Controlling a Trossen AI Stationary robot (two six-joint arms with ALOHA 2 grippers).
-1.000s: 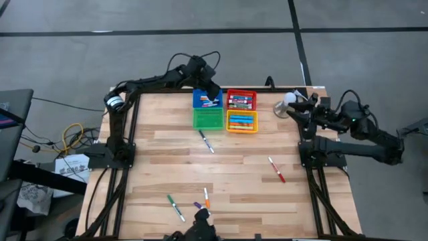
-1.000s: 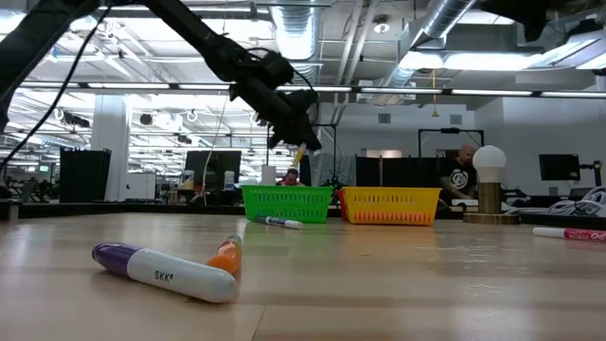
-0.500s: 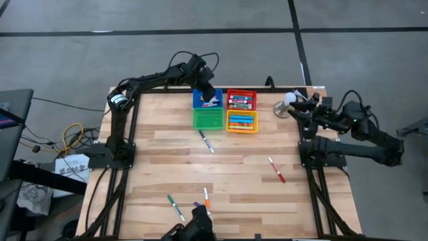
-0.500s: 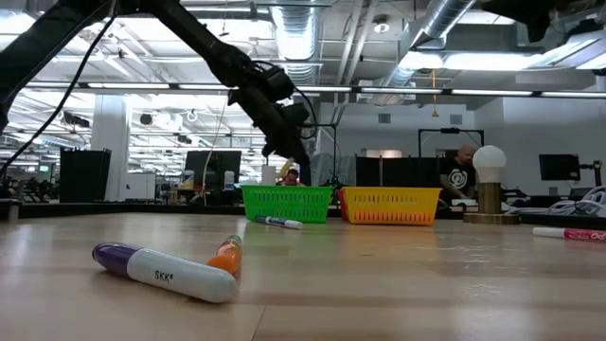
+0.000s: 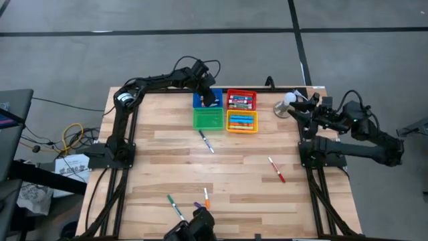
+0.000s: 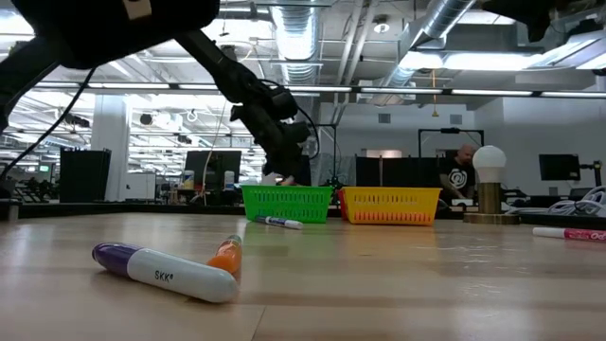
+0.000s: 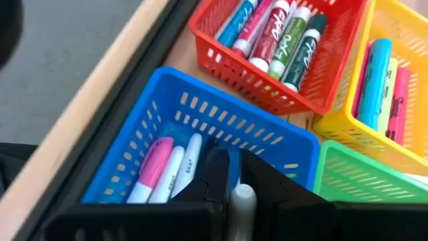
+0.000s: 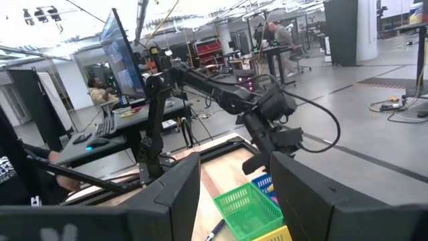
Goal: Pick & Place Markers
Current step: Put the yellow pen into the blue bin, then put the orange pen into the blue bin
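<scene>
- My left gripper [image 7: 231,191] sits low in the left wrist view, jaws clenched on a pale, thin marker [image 7: 242,207] that stands up between the two dark fingers [image 7: 215,175].
- Directly under them is the square blue plastic bin [image 7: 200,114], already holding a pink-capped marker [image 7: 152,167] and two white-barrelled ones beside it.
- In the high view that gripper [image 5: 209,98] hangs over the same blue bin [image 5: 198,101], at upper centre of the frame, along the wooden table's [image 5: 227,167] far edge.
- I judge this the placing step: the marker is carried and poised over its bin, not yet let go.
- The next move calls for a short descent and then parting my jaws so the marker drops inside the blue walls, clear of the red bin [image 5: 241,100] just beside.
- The green bin [image 5: 208,119] and yellow bin [image 5: 241,122] complete the square cluster.
- My right gripper [image 5: 292,111] waits at the right edge of the high view, near a white round-topped lamp [image 5: 289,100], its fingers apart and empty.
- Markers left to fetch: one at mid-table [image 5: 206,142], a red-capped one [image 5: 277,170] at lower right, a green-capped one [image 5: 175,207] and an orange-capped one [image 5: 206,198] at the bottom edge.
</scene>
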